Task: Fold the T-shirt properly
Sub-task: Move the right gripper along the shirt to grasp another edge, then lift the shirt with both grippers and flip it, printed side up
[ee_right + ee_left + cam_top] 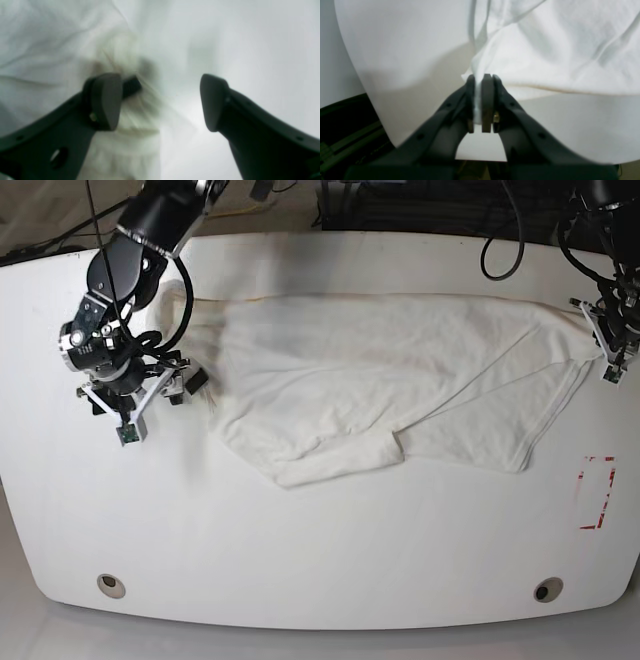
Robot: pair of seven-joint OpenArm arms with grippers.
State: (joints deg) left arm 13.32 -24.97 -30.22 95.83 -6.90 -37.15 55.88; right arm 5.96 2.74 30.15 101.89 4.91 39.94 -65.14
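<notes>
left claw (481, 100) is seen clamped tight on a pinch of the t-shirt (400, 380) at the garment's far edge. right claw (160, 102) is held wide apart with nothing gripped, its fingers in the air above the table and rumpled cloth. the shirt is spread, creased, across the white surface (320, 550) between both arms.

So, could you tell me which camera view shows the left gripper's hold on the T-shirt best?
The left wrist view: the left gripper is shut on a pinched edge of the T-shirt. The base view shows it small, at the table's edge; the right wrist view misses it.
</notes>
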